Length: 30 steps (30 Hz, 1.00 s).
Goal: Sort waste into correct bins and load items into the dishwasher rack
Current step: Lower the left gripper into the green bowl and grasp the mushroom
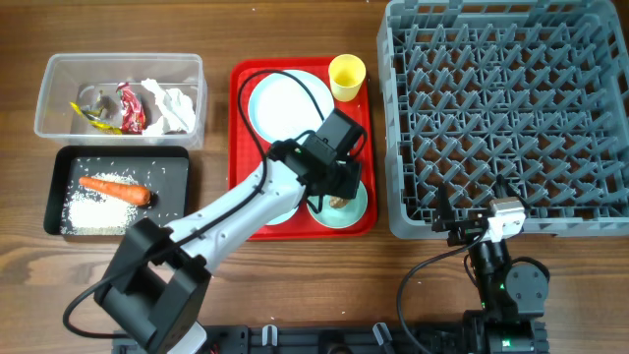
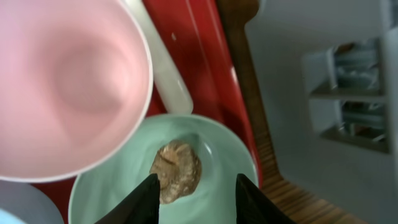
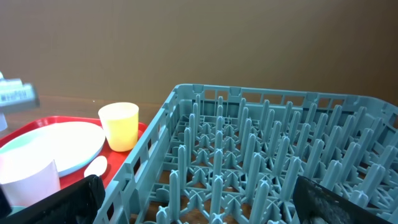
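The left gripper (image 2: pixel 196 200) hangs low over a pale green bowl (image 2: pixel 217 146) at the front right corner of the red tray (image 2: pixel 199 50). Its two black fingers (image 2: pixel 145 202) stand partly apart, a fairly narrow gap, with the small brown food lump (image 2: pixel 176 172) lying between them on the bowl's floor. In the wrist view the finger on the left looks to be at the lump's edge while the other stands clear of it, so nothing is gripped.

Just beside the bowl stands the small white-pink cup (image 2: pixel 62 87), mouth up; a white plastic spoon (image 2: pixel 166 71) lies on the tray next to the cup. From overhead the left arm reaches across the red tray and hides much of the cup. The white round plate (image 1: pixel 280 103) lies at the tray's back; the yellow cup (image 1: pixel 347 77) stands upright at the back right corner.

To the left of the red tray, the clear plastic tub (image 1: pixel 54 98) holds red and yellow snack wrappers (image 1: pixel 130 106) and crumpled white tissue (image 1: pixel 172 103). In front of the tub, the black tray (image 1: pixel 169 211) holds the orange carrot (image 1: pixel 113 189) and a spread of white rice grains (image 1: pixel 93 211).

The grey dishwasher rack (image 1: pixel 501 118) sits just right of the red tray. The right gripper (image 1: pixel 449 221) hovers near the rack's front wall, its fingers spread wide with nothing between them — its wrist camera looks across the pegs toward the yellow cup and the plate.
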Each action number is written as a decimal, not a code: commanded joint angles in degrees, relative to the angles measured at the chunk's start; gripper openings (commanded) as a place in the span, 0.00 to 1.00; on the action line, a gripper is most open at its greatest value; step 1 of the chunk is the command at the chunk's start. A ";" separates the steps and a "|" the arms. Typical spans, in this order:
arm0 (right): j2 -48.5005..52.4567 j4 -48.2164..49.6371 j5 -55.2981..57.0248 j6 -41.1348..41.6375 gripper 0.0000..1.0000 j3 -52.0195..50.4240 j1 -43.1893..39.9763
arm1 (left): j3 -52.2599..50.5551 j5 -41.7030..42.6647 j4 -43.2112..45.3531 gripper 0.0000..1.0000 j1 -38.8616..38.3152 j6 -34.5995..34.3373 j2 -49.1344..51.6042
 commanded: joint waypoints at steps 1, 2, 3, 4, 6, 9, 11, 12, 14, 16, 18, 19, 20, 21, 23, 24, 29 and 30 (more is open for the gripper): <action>-0.46 0.17 -0.90 -0.55 1.00 -0.07 -0.28 | 0.81 -1.18 -1.88 0.39 -0.55 0.87 0.85; -0.46 0.17 -0.90 -0.57 1.00 -0.07 -0.28 | 0.81 -1.18 -2.36 0.39 -0.55 0.87 0.85; -0.46 0.17 -0.90 -0.55 1.00 -0.07 -0.28 | 0.79 -1.18 -2.71 0.39 -0.55 0.87 0.85; -0.46 0.17 -0.90 -0.55 1.00 -0.07 -0.28 | 0.74 -1.18 -2.91 0.39 -0.55 0.90 0.85; -0.46 0.17 -0.90 -0.57 1.00 -0.07 -0.28 | 0.50 -1.16 -2.91 0.39 -0.61 0.87 0.87; -0.46 0.20 -0.92 -0.57 1.00 -0.07 -0.28 | -0.07 -1.14 -2.67 0.39 -0.63 0.85 1.11; -0.46 0.17 -0.90 -0.55 1.00 -0.07 -0.28 | -0.07 -1.16 -2.64 0.39 -0.63 0.85 1.49; -0.46 0.17 -0.90 -0.55 1.00 -0.07 -0.28 | -0.07 -1.18 -2.58 0.39 -0.63 0.85 1.75; -0.46 0.17 -0.90 -0.55 1.00 -0.07 -0.28 | -0.07 -1.16 -2.38 0.39 -0.63 0.85 2.23; -0.46 0.17 -0.90 -0.57 1.00 -0.07 -0.28 | -0.07 -1.14 -2.25 0.39 -0.66 0.85 2.91; -0.46 0.20 -0.90 -0.57 1.00 -0.07 -0.28 | -0.07 -1.14 -2.21 0.39 -0.90 0.85 3.50; -0.46 0.20 -0.92 -0.57 1.00 -0.07 -0.28 | -0.07 -1.14 -2.16 0.38 -1.09 0.85 3.91; -0.46 0.17 -0.90 -0.57 1.00 -0.07 -0.28 | -0.07 -1.14 -2.16 0.38 -1.36 0.85 4.26; -0.46 0.17 -0.90 -0.57 1.00 -0.07 -0.28 | -0.07 -1.16 -2.16 0.38 -1.64 0.85 4.57; -0.46 0.17 -0.90 -0.57 1.00 -0.07 -0.28 | -0.07 -1.16 -2.01 0.38 -2.21 0.85 5.25; -0.46 0.17 -0.90 -0.55 1.00 -0.07 -0.28 | -0.07 -1.16 -1.90 0.38 -2.49 0.85 5.46; -0.46 0.17 -0.90 -0.57 1.00 -0.07 -0.28 | -0.11 -1.42 -1.38 0.39 -3.58 0.85 6.23; -0.46 0.17 -0.92 -0.57 1.00 -0.07 -0.28 | -0.11 -1.73 -1.38 0.39 -3.58 0.85 6.23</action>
